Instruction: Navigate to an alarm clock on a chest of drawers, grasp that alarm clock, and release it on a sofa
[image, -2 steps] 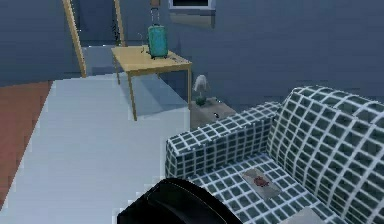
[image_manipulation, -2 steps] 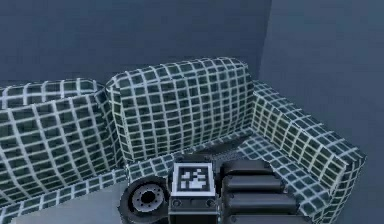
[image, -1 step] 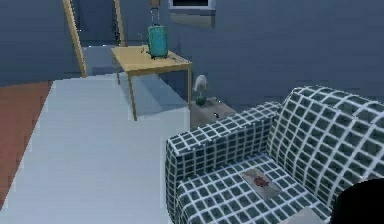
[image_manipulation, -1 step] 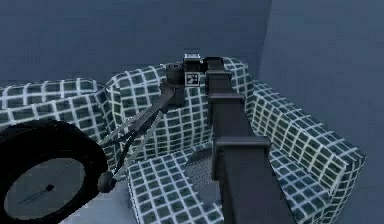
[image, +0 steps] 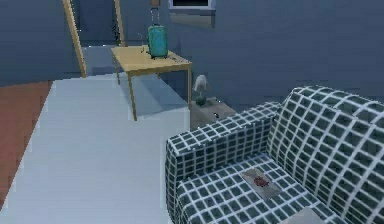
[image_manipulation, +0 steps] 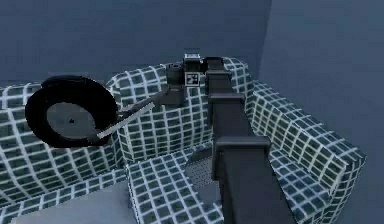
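A round black alarm clock (image_manipulation: 68, 114) with a dark face hangs at the far end of my gripper (image_manipulation: 106, 124), clear of the cushions, so the gripper holds it. The arm (image_manipulation: 232, 125) reaches out over a dark sofa with a white grid pattern (image_manipulation: 300, 140); the clock hangs in front of the sofa's backrest and above its seat. In the forward view the same checked sofa (image: 330, 130) is at the lower right, with a small flat thing (image: 262, 181) lying on its seat.
A wooden table (image: 150, 66) carrying a teal object (image: 158, 40) stands ahead. A small side table with a pale rounded ornament (image: 201, 90) sits beside the sofa's arm. A reddish rug (image: 20, 120) lies at the left, with pale floor between.
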